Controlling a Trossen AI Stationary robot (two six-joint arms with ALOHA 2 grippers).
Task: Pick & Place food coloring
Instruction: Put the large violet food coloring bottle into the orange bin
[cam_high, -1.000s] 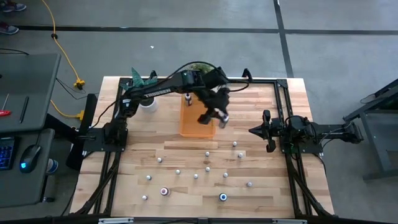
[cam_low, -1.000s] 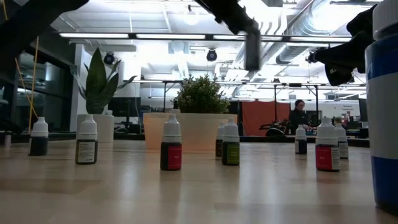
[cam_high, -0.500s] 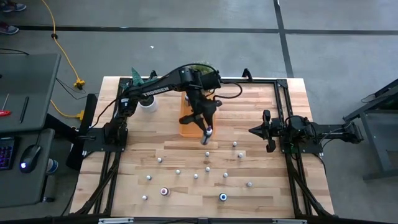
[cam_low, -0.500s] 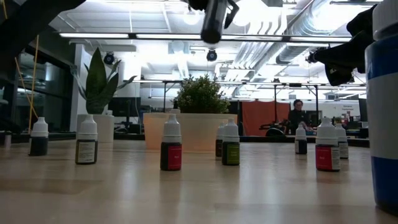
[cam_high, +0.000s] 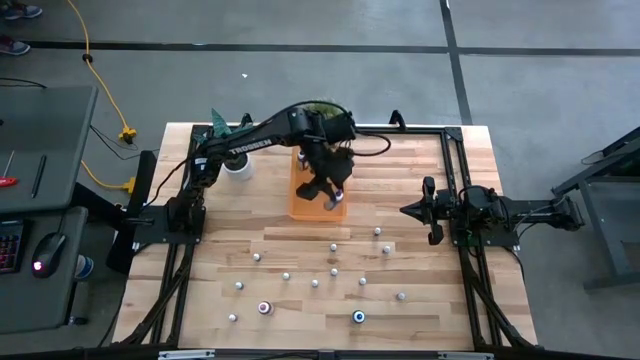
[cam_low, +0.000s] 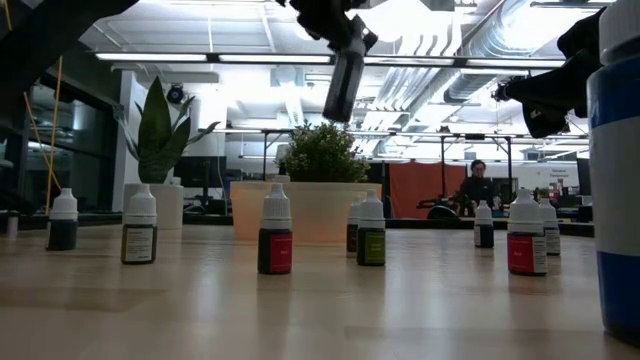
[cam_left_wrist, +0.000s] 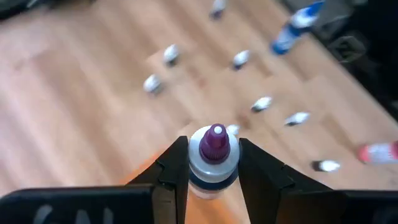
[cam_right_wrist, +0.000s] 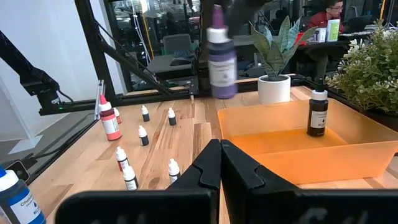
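Standing on wooden table, scattered bottles, office behind

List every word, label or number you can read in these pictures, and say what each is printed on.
"TROSSEN": white lettering on the left arm, only just readable in the high view.
Label on the big blue-and-white bottle: print too blurred to read.
Small bottles' labels: too small to read.

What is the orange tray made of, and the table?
The orange tray looks like plastic: smooth, slightly see-through walls that glow in the light. The table looks like wood: pale planks with visible grain and joints, a dull finish.
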